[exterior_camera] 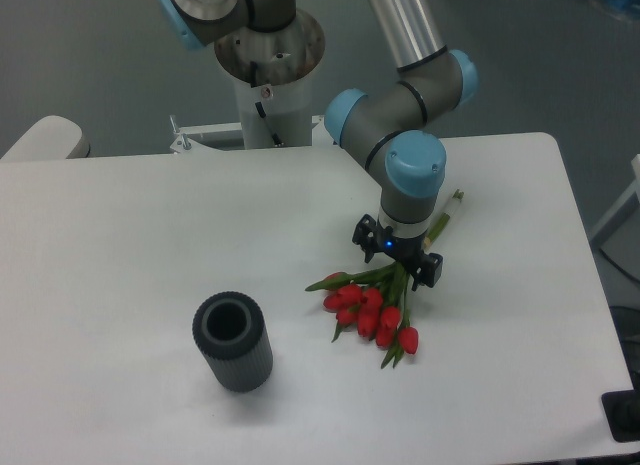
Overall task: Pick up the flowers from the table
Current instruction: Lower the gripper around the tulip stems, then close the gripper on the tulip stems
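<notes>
Dark grey ribbed cylinder (233, 341) stands upright near the front edge of the table (120, 245), left of centre. Flowers (371, 310) lie right of centre, red buds toward the front edge, stems running back toward the far right corner. Gripper (401, 268) sits low over the stems, fingers spread to either side; contact unclear.

Grey cylinder (233, 341) well left of flowers (372, 310)
</notes>
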